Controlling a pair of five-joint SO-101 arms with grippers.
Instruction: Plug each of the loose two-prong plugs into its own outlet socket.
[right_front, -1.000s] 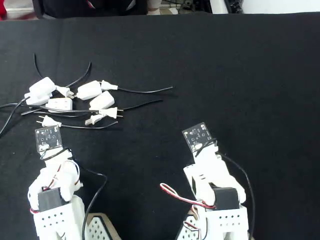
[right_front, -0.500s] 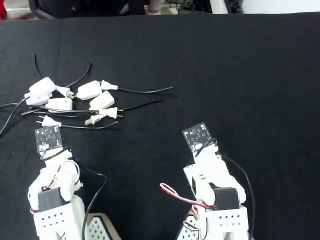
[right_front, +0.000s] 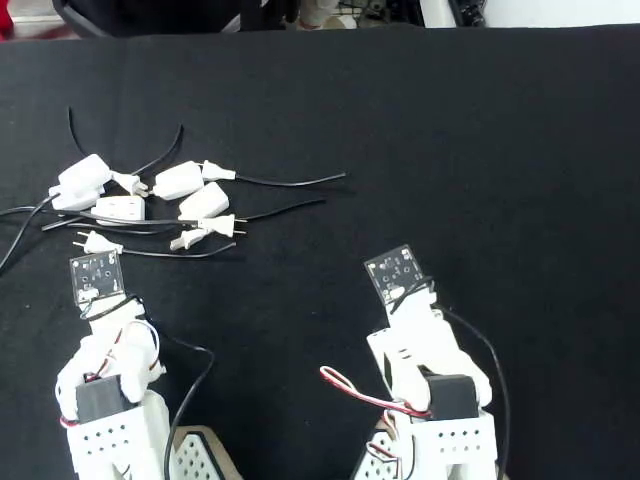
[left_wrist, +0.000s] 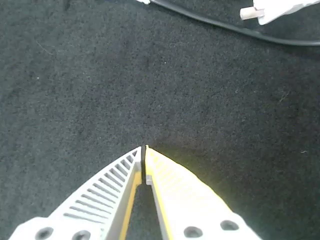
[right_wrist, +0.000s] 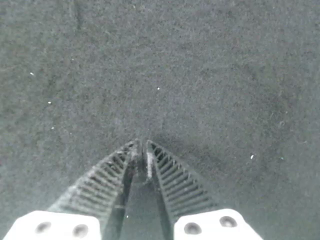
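So the black cloth surface (right_front: 480, 150) takes up basically the whole scene. Both arms sit folded at its near edge, I'd guess because nothing's been picked up yet. The left arm (right_front: 105, 390) is just short of the tangle; the right arm (right_front: 430, 380) is well apart from it with bare cloth in front.

All the task stuff is bunched at the far left: five white outlet sockets (right_front: 120, 208) lying close together, with thin black cables (right_front: 290, 181) trailing off both ways. It looks dumped rather than laid out, so the cords cross each other. The two-prong plugs (right_front: 222, 225) are mixed in among them; a couple lie nose-to-nose with a socket, but I can't tell if any is actually seated. The nearest plug (right_front: 97, 241) lies just beyond the left arm, so my bet is that arm is the better placed to go first.

The left gripper (left_wrist: 145, 165) is pressed together and empty, pointing down at the cloth; the right gripper (right_wrist: 141, 155) is the same, closed on nothing.

As for writing, I can't make out any. The little wrist boards (right_front: 97, 272) show dots only, and the sockets look plain white from here.
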